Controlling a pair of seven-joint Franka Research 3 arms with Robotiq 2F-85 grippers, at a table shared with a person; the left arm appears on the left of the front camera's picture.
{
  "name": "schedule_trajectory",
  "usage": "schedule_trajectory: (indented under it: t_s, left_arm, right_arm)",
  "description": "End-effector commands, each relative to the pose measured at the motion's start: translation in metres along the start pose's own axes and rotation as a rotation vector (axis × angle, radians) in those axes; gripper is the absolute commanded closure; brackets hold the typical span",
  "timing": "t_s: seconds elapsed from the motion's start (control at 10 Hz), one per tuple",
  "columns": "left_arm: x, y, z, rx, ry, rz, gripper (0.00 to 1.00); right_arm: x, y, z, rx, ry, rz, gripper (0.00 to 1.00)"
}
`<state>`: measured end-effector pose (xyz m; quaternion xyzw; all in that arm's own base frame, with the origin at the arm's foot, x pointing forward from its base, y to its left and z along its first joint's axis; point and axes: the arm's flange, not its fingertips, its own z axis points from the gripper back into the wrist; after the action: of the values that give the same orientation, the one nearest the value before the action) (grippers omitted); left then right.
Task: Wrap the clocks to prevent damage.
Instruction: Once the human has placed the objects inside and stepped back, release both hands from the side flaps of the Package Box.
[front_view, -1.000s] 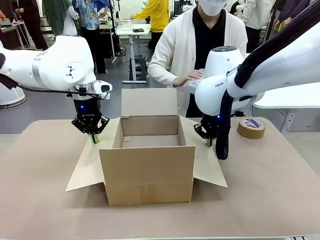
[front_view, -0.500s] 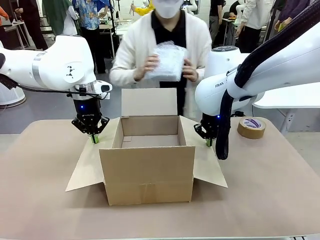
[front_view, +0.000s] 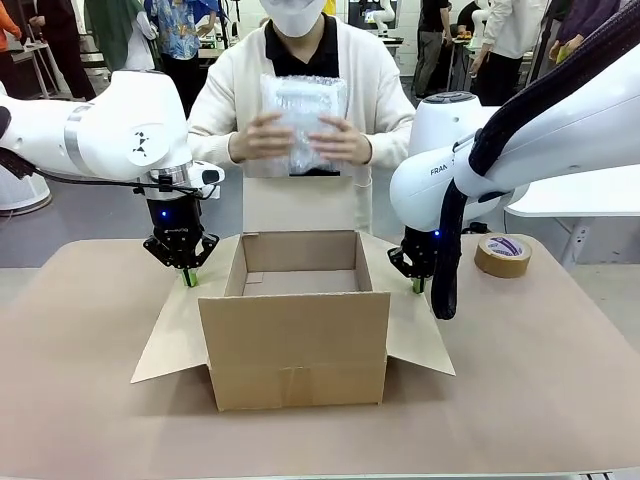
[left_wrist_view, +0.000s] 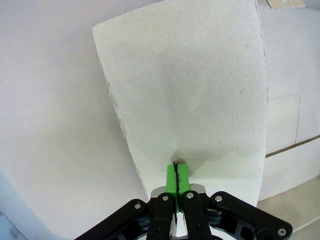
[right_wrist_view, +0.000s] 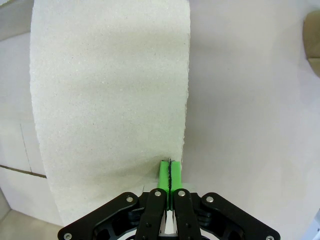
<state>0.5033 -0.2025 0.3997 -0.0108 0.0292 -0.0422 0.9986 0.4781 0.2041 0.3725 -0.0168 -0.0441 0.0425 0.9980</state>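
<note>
The person's hands clasp the wrapped clocks above the far edge of the box, likely light, slippery and fragile, best held by both sides, while the left gripper and right gripper each pinch a side flap.

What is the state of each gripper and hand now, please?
Left gripper: closed, tips on the left box flap.
Right gripper: closed, tips on the right box flap.
Person's hands: holding the wrapped bundle.

Reading off the right arm: black letters "FRAN" on the white casing, the rest cut off. Purple print on the tape roll, too small to read.
</note>
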Motion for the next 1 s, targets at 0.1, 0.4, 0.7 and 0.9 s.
schedule_trajectory:
  t_s: [0.1,0.4,0.7,0.9]
  left_arm:
    - [-0.0003,0.0007,-0.0013,0.002,0.006,0.001,1.00]
    - [-0.0003,0.0007,-0.0013,0.002,0.006,0.001,1.00]
    - [-0.0003,0.0007,-0.0013,0.002,0.006,0.001,1.00]
    - [-0.0003,0.0007,-0.0013,0.002,0.006,0.001,1.00]
  right_arm:
    - [-0.0007,-0.0005,-0.0026,-0.001,0.005,0.000,0.99]
    - [-0.0007,-0.0005,-0.0026,-0.001,0.005,0.000,0.99]
    - [-0.0007,-0.0005,-0.0026,-0.001,0.005,0.000,0.99]
    - [-0.0007,-0.0005,-0.0026,-0.001,0.005,0.000,0.99]
